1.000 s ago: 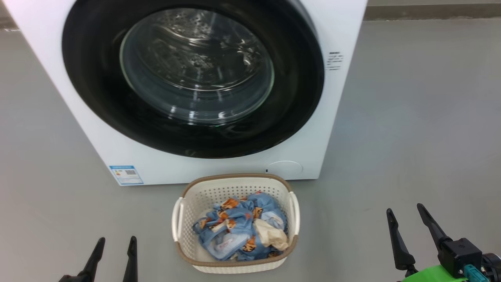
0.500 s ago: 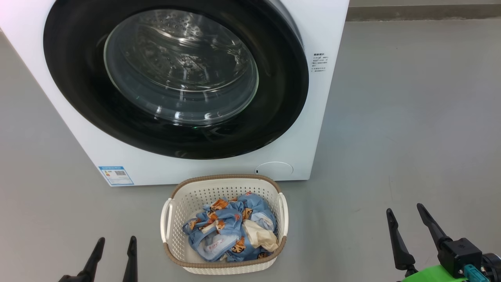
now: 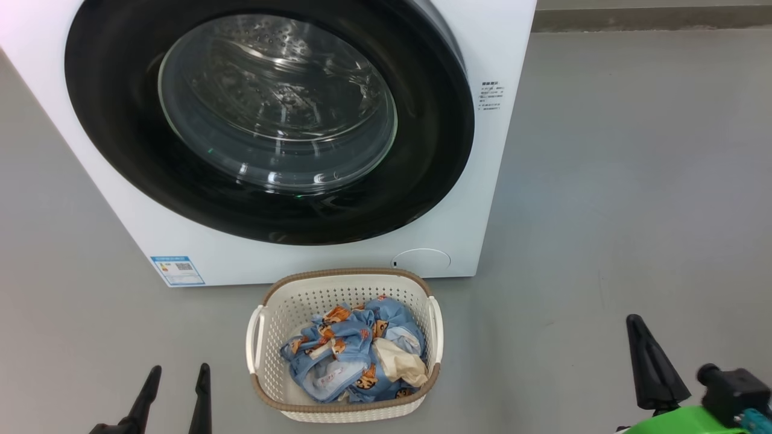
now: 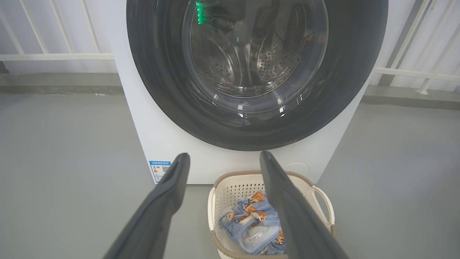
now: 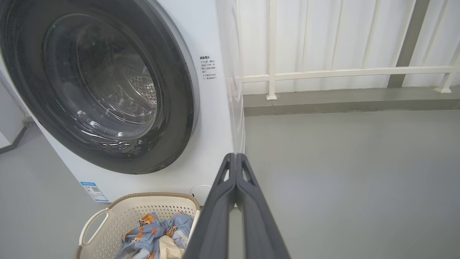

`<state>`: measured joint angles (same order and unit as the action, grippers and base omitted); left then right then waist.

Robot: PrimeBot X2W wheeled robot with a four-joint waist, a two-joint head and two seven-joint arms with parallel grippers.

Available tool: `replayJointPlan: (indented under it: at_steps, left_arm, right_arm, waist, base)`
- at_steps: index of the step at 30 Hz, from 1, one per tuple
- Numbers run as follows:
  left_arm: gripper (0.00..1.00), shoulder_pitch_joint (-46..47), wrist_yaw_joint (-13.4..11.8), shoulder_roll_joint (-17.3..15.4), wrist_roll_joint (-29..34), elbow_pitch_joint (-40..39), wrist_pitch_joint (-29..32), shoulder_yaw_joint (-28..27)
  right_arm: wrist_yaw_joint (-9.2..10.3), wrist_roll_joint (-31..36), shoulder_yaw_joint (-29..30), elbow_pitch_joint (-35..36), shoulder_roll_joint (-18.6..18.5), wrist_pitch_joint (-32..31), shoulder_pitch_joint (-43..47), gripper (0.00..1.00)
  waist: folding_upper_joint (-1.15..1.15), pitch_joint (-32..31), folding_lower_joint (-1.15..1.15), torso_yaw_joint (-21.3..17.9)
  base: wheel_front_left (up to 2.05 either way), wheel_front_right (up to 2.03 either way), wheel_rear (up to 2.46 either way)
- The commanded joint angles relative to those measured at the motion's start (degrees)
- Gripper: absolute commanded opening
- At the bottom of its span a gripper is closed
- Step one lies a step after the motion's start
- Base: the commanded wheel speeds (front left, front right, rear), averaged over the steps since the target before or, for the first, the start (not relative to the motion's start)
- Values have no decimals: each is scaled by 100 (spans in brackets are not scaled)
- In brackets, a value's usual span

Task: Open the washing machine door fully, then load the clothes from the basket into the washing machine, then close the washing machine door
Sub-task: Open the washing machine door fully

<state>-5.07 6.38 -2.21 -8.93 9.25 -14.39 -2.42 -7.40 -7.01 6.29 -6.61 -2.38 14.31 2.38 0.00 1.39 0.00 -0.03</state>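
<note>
Black-rimmed door (image 3: 271, 102) is closed on the washer (image 3: 301, 262) just behind the basket (image 3: 347, 272), clothes (image 3: 350, 355) inside it for a short carry; left gripper (image 3: 182, 367) left of basket gapes empty, right gripper (image 3: 634, 320) right of basket is pinched together on nothing, likely to hook the door.

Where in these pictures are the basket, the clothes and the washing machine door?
basket (image 3: 344, 406), head view, near brown rim.
clothes (image 3: 338, 355), head view, blue tiger-print fabric.
washing machine door (image 3: 434, 138), head view, glossy black rim, upper left.
</note>
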Motion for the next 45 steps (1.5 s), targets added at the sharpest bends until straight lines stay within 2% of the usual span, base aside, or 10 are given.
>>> replayJointPlan:
  at_steps: [1, 3, 4, 10, 16, 21, 26, 31, 35, 45]
  left_arm:
    - [100, 84, -23, -66, -58, -140, -61, -190]
    - [100, 69, -31, -66, -74, -148, -61, -179]
    - [100, 58, -34, -66, -85, -153, -61, -163]
    - [100, 52, -37, -66, -93, -193, -61, -106]
    - [100, 140, -20, -66, -138, -254, -61, -36]
    - [100, 225, 6, -66, -192, -246, -61, 72]
    - [100, 335, 43, -66, -162, -256, -61, 93]
    - [100, 428, 67, -66, -124, -293, -61, 92]
    - [100, 557, 87, -66, -150, -321, -61, 112]
    - [100, 694, 107, -66, -142, -400, -61, 213]
  right_arm:
    - [-9, -375, -115, 91, -50, 69, -97, 0]
    - [-9, -804, -70, 23, -50, 69, -95, 0]
    - [-9, -1374, 16, -49, -50, 69, -112, 0]
    - [-9, -3472, 326, -420, -50, 69, -246, 0]
    - [-9, -5068, 495, -884, -69, 69, -581, 0]
    - [-9, -6610, 196, -1149, -591, 19, -1060, 0]
    - [-9, -7980, 326, -1145, -1054, -500, -1552, 0]
    - [-9, -8556, 510, -1123, -1257, -1057, -1980, 0]
    - [-9, -8762, 684, -1196, -1442, -1544, -2409, 0]
    - [-9, -8654, 621, -966, -1498, -2490, -3498, 0]
  waist:
    - [0, 3, 0, -11]
    - [0, 6, 0, -22]
    - [0, 16, 0, -27]
    - [0, 81, 0, 1]
    - [0, 228, 0, 108]
    - [0, 471, 0, 169]
    - [0, 813, 0, 227]
    - [0, 1188, 0, 248]
    - [0, 1531, 0, 329]
    - [0, 2123, 0, 366]
  base:
    - [0, 0, 0]
    - [0, 0, 0]
    - [0, 0, 0]
    - [0, 0, 0]
    - [0, 0, 0]
    - [0, 0, 0]
    - [0, 0, 0]
    - [0, 0, 0]
    - [0, 0, 0]
    - [0, 0, 0]
